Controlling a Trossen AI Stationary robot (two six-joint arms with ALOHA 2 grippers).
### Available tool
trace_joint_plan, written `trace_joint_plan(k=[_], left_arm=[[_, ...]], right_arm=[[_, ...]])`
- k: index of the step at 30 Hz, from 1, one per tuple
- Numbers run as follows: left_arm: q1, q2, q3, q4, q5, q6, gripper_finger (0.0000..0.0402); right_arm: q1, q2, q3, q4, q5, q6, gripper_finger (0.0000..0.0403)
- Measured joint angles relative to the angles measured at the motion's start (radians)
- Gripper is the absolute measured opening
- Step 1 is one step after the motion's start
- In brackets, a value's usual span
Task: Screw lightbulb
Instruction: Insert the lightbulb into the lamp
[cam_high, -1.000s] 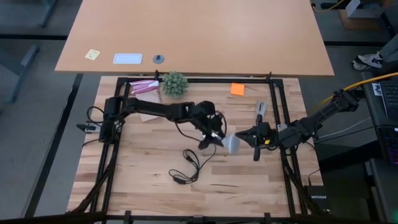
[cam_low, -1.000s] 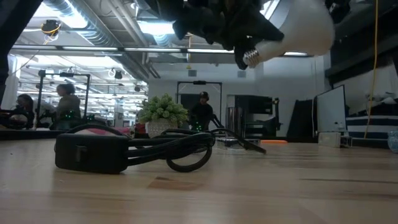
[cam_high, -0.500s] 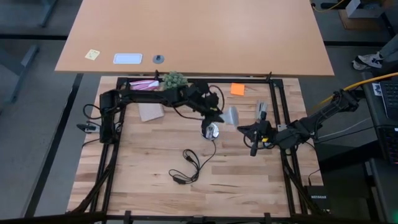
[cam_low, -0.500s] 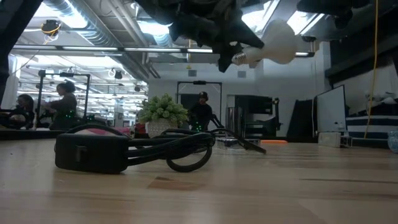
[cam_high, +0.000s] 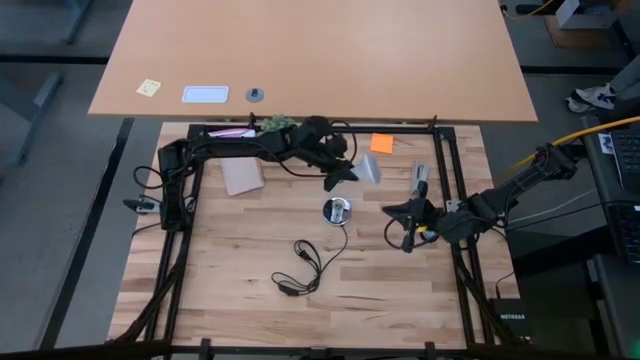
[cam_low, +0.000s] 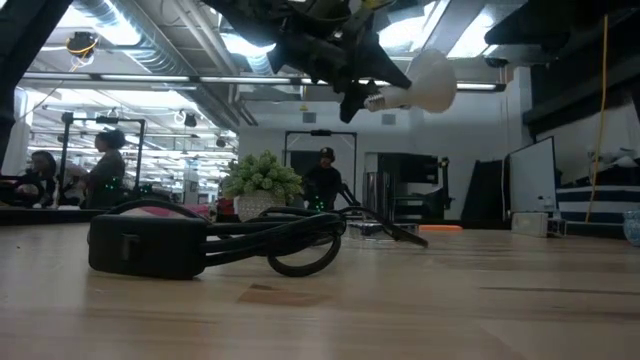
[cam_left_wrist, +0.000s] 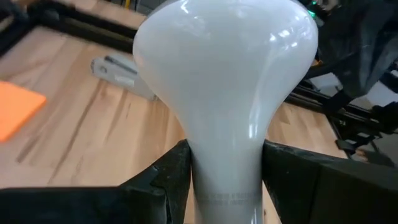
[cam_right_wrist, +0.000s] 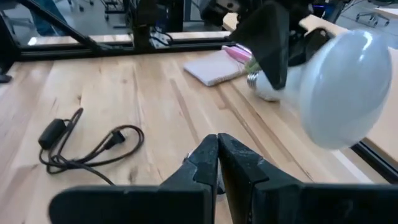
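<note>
left arm stretched out along the table's far edge, left gripper (cam_high: 343, 167) up in the air with fingers (cam_left_wrist: 166, 176) clamped tight on something, right arm reaching in from the right side, right gripper (cam_high: 405, 228) also up in the air, fingers (cam_right_wrist: 209, 160) pressed together

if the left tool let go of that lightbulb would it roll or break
Probably fragile: the lightbulb has a smooth glossy white shell, and the left tool holds it by its narrow neck above the table. Its round dome and tapering neck suggest it would roll in a curve. The slick surface may also slip.
</note>
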Motion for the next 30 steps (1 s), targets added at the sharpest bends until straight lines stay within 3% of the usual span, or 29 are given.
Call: trace_joint_plan(k=[6,15,25,30], left_arm=[[-0.007,0.000,0.000,0.046,0.000,0.055,0.0157],[0.003,-0.049,0.000,0.041,0.001,0.022,0.0157],[-0.005,-0.170,0.000,0.007,0.002,0.023,0.0157],[-0.022,-0.202,0.000,-0.085,0.001,0.019,0.0157]], right_arm=[[-0.001,0.000,0.000,-0.004,0.007,0.000,0.0024],[-0.001,-0.098,0.000,-0.042,0.115,-0.029,0.0024],[-0.001,-0.252,0.000,-0.122,0.097,-0.027,0.0024],[-0.001,-0.259,0.000,-0.122,0.015,-0.010,0.0024]])
